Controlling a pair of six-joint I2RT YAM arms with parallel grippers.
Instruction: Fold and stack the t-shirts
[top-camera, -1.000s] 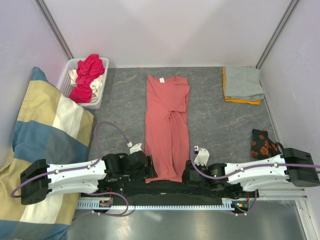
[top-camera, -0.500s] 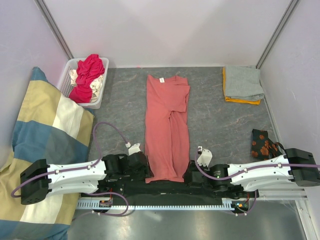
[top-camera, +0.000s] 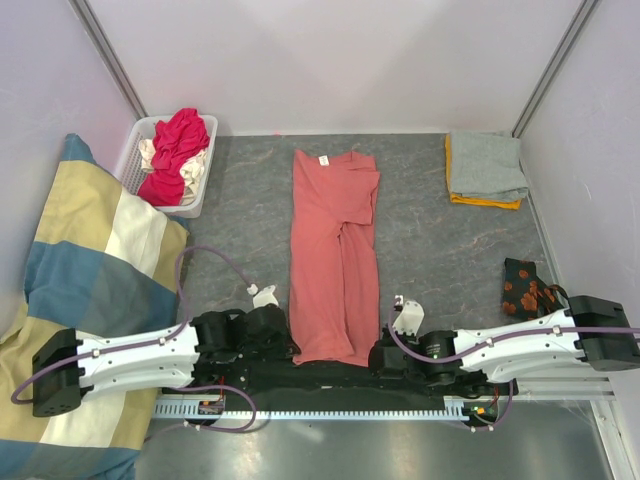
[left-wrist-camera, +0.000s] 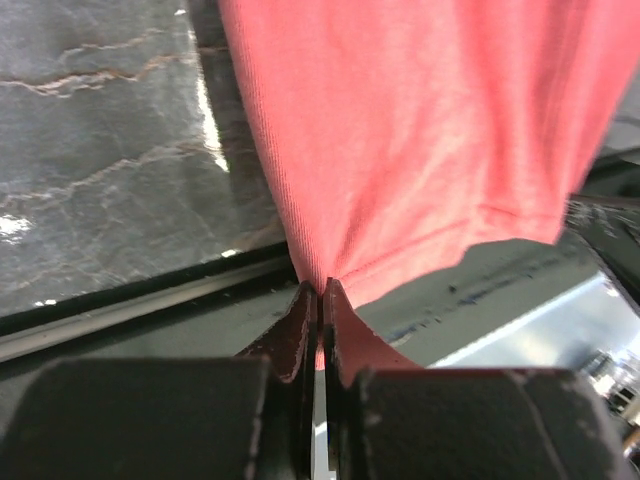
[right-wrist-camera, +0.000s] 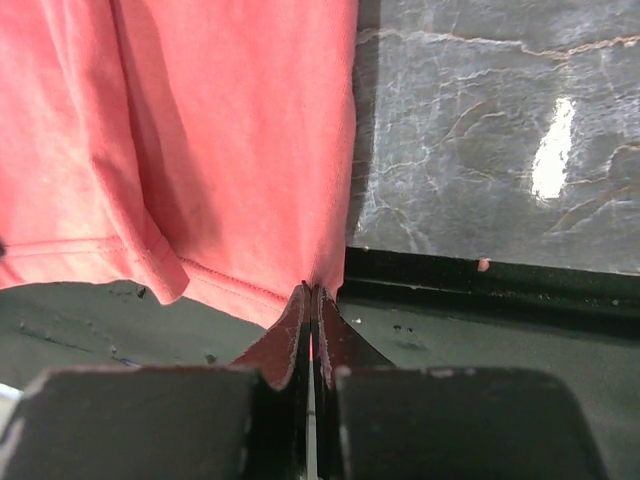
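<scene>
Standing over the worktop (top-camera: 240, 220) and reading it like a clock from above, the big striped cushion (top-camera: 90, 270) slumps off the edge at about 9 o'clock. At 10 o'clock sits the white lattice basket (top-camera: 203, 203), with a magenta-red tee (top-camera: 180, 145) heaped in it and a bit of cream tee (top-camera: 148, 152) poking out on its left side.

Down at 7 o'clock the left claw (top-camera: 293, 352) lies low against the near edge. Its wrist view shows the jaws pressed together on the left corner of the hem, the pink cloth pinched between the two fingers (left-wrist-camera: 300, 325).

The salmon-pink tee (top-camera: 335, 260) lies flat along the middle, folded into a long narrow strip that runs from 12 down to 6 o'clock. Its small white neck label (top-camera: 324, 160) is at the far end and its hem is at the near edge.

At 5 o'clock the right claw (top-camera: 372, 358) is closed the same way, nipping the right corner of that hem, which just overhangs the dark front rail.

Off at 4 o'clock a dark floral cloth (top-camera: 525, 287) lies crumpled near the right arm. At 2 o'clock a folded grey tee (top-camera: 487, 165) rests on top of a folded orange tee (top-camera: 485, 202), stacked in the far right corner.
</scene>
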